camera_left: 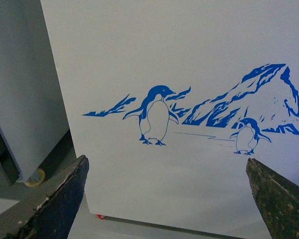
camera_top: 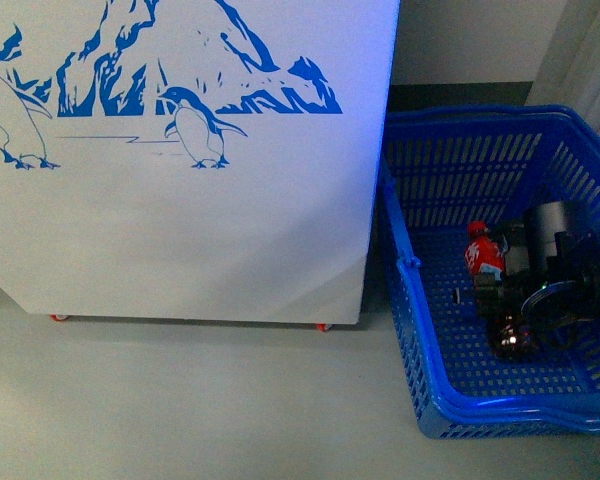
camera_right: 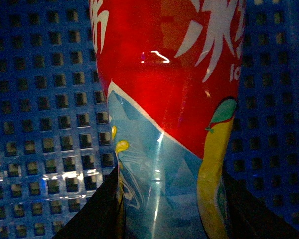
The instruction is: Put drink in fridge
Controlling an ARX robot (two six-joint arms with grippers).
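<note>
Filling right wrist view, drink (camera_right: 159,89), small frontally

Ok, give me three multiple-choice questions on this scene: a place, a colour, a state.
1. Where is the drink? A on the floor; B in the blue basket; C on a shelf.
2. What colour is the drink's cap? A green; B red; C white.
3. How is the left gripper? A open and empty; B shut on the drink; C shut on the basket's rim.
Answers: B, the drink sits inside the blue basket's walls; B, the cap shows red; A, the left gripper's fingers are wide apart with only the fridge beyond them.
</note>
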